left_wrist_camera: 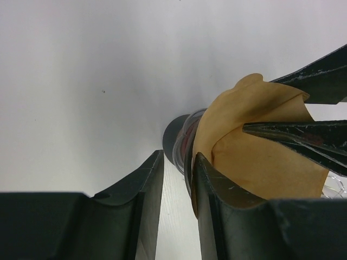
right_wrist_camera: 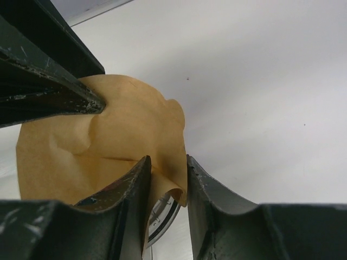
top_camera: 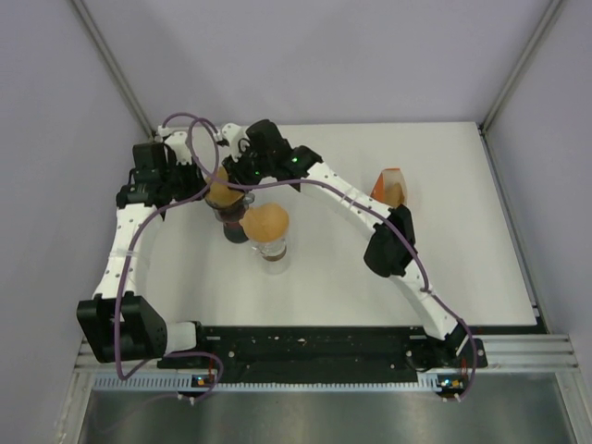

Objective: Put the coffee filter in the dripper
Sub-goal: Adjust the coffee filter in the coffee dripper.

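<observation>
White tabletop (top_camera: 462,231), plain grey walls, nothing fancy, and I'm working both arms over at the far left of it. The coffee filter (left_wrist_camera: 255,157) is sitting open-mouthed right on top of the glass dripper (left_wrist_camera: 179,142). As far as I can judge it's not seated down in it yet, and I'm putting a gripper on each of two opposite sides on purpose. The right gripper (right_wrist_camera: 167,158) is closing on the paper wall, one finger inside the cone and one outside, jaws close together with the rim curling up between them. That's what'll give the cone its shape instead of letting it flop flat. The left gripper (left_wrist_camera: 178,154) is sitting on the other side with its jaws only a little apart, and the filter's edge and the dripper's glass lip are both showing in that gap. Honestly I can't tell whether it's clamping anything or just bracketing the rim. My guess is it's there to steady that side so the paper isn't twisting or lifting when the right side pushes down. A second glass cup (top_camera: 270,231) with a brown filter in it is standing just beside, so I'm minding my elbows. Biggest worry is thin paper under two pinches, which is easy to tear or crumple.
</observation>
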Controlling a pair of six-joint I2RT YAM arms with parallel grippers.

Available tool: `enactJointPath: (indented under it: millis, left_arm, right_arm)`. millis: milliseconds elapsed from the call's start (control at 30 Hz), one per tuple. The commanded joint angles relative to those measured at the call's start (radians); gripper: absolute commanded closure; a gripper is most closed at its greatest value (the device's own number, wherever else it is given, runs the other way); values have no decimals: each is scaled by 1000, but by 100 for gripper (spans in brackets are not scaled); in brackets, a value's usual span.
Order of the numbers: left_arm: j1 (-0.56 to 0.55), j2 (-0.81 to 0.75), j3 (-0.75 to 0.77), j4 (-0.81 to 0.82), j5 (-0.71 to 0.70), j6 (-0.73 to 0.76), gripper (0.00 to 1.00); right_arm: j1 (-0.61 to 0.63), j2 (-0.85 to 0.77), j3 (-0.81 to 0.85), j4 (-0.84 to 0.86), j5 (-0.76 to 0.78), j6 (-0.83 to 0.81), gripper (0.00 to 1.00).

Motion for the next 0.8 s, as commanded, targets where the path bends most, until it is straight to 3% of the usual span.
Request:
enactJointPath:
  millis: [0, 200, 367, 667, 767]
  left_arm:
    - [4, -20, -8, 15, 24, 14, 66]
    - [4, -27, -7, -2, 55, 14, 68]
    - [4, -24, -17, 1, 50, 17, 69]
    - [2, -24, -18, -5, 44, 22, 69]
    - [4, -24, -18, -5, 38, 23, 69]
  right_arm:
    - [37, 19, 58, -5, 2, -21, 71]
    - [48, 32, 60, -45, 48, -43, 91]
    - [56, 27, 75, -50, 56, -55, 100]
    - [59, 36, 60, -67, 56, -63, 99]
    - [60, 30, 63, -73, 53, -61, 72]
